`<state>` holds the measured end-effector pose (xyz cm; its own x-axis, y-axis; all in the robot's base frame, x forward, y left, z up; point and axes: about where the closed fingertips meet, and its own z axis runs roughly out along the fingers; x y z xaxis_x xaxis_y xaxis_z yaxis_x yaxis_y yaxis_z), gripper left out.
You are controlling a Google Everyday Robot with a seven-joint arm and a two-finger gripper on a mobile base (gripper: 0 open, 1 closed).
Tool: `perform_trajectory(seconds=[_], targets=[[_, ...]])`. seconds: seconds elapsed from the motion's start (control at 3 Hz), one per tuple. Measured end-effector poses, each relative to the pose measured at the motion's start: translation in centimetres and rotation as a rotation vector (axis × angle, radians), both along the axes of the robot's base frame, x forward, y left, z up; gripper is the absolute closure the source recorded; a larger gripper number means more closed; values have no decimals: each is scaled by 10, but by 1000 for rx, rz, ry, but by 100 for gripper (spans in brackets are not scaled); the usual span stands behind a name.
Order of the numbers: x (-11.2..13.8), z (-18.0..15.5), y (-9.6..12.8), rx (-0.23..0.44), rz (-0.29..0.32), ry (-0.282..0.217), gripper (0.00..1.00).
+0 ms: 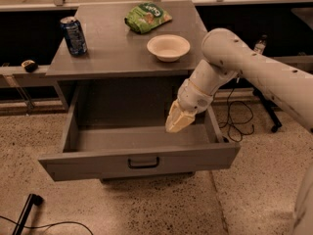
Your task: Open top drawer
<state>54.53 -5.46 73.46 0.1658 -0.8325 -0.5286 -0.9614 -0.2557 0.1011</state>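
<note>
— What sat around the grey table (112, 58)?

— On its top, a blue soda can (74, 35) stood at the far left, a green crinkled snack bag (146, 17) lay at the far middle, and a pale round bowl (168, 47) sat to the right, nearer the edge. Black cables (239, 124) trailed on the speckled floor to the right, and a black rod-like object (27, 214) lay near left.

— Was anything in the way?

— Only the white robot arm (254, 67), which reached in from the right. Its yellow-tipped gripper (175, 125) hung inside the drawer's right part, partly open and holding nothing.

— And the wide grey top drawer (88, 164)?

— It stood pulled well out under the tabletop, toward the near side, its grey box interior bare. The small black handle (144, 162) sat at the middle of its flat front, apart from the gripper.
</note>
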Motion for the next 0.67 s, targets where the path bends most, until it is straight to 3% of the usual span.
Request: perform_trajectory(seconds=[0.33, 0.67], targets=[[0, 0, 0, 0, 0, 0, 35], [0, 0, 0, 0, 0, 0, 6]])
